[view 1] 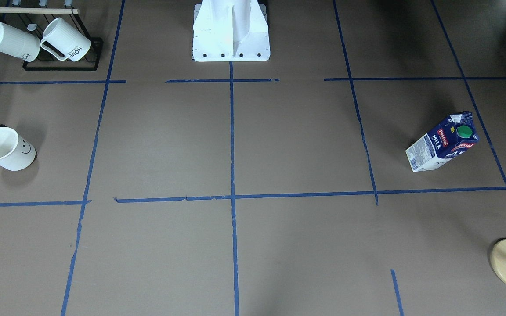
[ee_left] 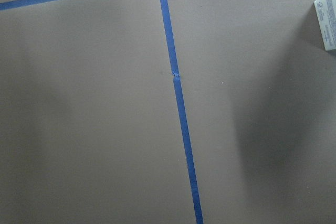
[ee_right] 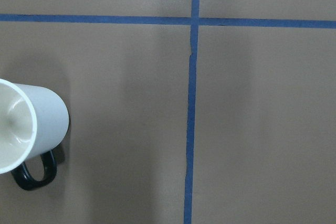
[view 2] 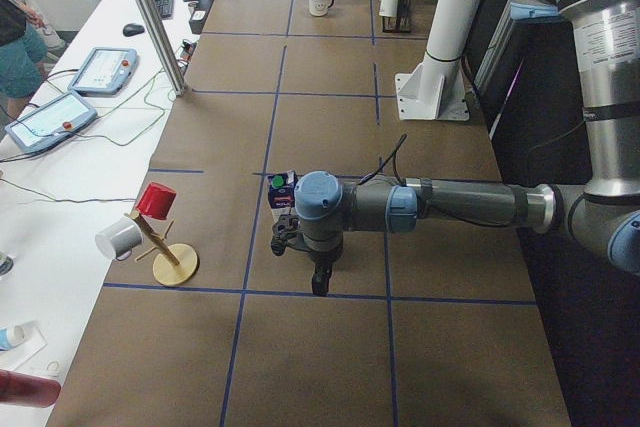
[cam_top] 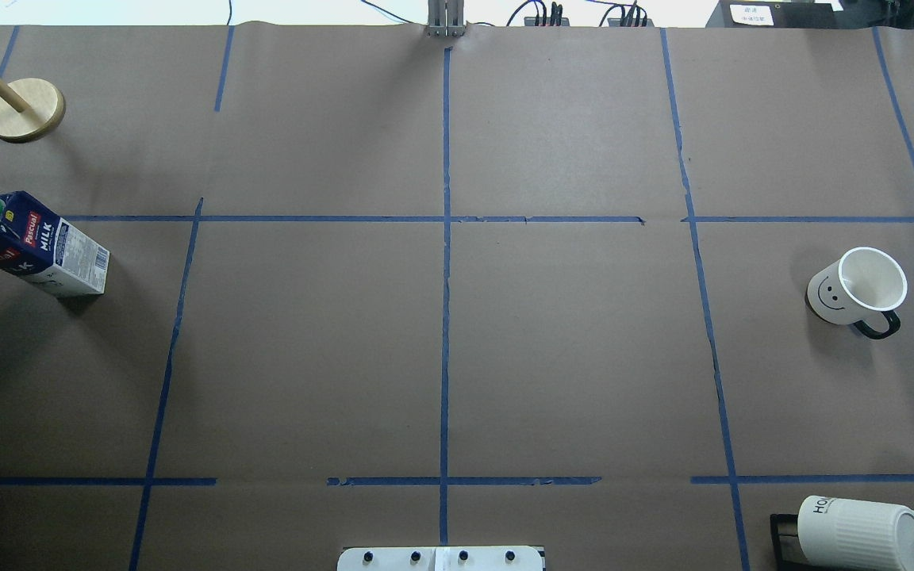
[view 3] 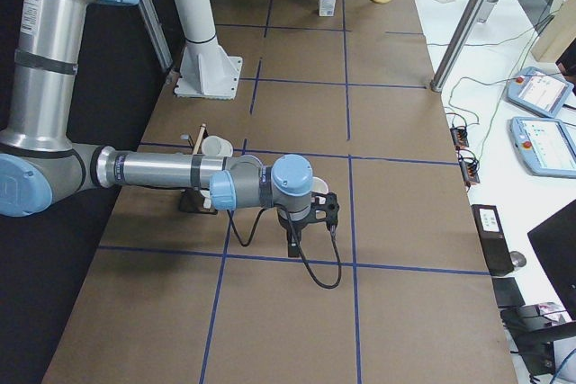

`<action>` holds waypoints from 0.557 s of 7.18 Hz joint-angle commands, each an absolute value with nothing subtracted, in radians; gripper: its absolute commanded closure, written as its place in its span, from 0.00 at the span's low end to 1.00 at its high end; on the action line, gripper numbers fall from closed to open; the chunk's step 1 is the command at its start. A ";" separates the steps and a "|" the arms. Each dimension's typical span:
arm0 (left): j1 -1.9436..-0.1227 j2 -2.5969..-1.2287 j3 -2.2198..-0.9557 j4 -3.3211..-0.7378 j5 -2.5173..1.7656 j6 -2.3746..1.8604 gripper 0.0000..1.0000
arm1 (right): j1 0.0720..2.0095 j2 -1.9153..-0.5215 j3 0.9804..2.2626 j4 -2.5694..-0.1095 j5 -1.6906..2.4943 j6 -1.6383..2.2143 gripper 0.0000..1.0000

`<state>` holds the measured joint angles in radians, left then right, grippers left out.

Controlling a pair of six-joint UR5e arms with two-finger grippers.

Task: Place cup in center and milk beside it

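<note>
The left gripper (view 2: 319, 285) and the right gripper (view 3: 295, 244) each hang fingers-down over the brown table (cam_top: 568, 357), and since both show only in the side views, I cannot tell whether their fingers are spread or closed. The cup (cam_top: 855, 289) stands upright on the robot's right side and the milk (cam_top: 30, 246) upright on its left, both well apart from the center (cam_top: 446, 219), where the blue tape lines cross. Farther out, ribbed mugs (view 1: 37, 41) hang on a black rack and a wooden stand (cam_top: 24, 109) sits at the far left corner.
</note>
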<state>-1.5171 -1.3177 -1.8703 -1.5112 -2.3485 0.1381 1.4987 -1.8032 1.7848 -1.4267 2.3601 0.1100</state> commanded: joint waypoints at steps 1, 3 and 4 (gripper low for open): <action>-1.516 -1.319 -1.874 -1.512 -2.349 0.135 0.00 | 1.499 -1.795 1.787 -1.427 2.361 0.110 0.00; -1.516 -1.319 -1.873 -1.514 -2.349 0.135 0.00 | 1.482 -1.767 1.790 -1.401 2.359 0.116 0.00; -1.516 -1.319 -1.871 -1.514 -2.350 0.135 0.00 | 1.433 -1.737 1.790 -1.387 2.359 0.129 0.00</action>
<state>-1.5157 -1.3191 -1.8727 -1.5137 -2.3489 0.1351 1.4759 -1.7690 1.7893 -1.4055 2.3598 0.1168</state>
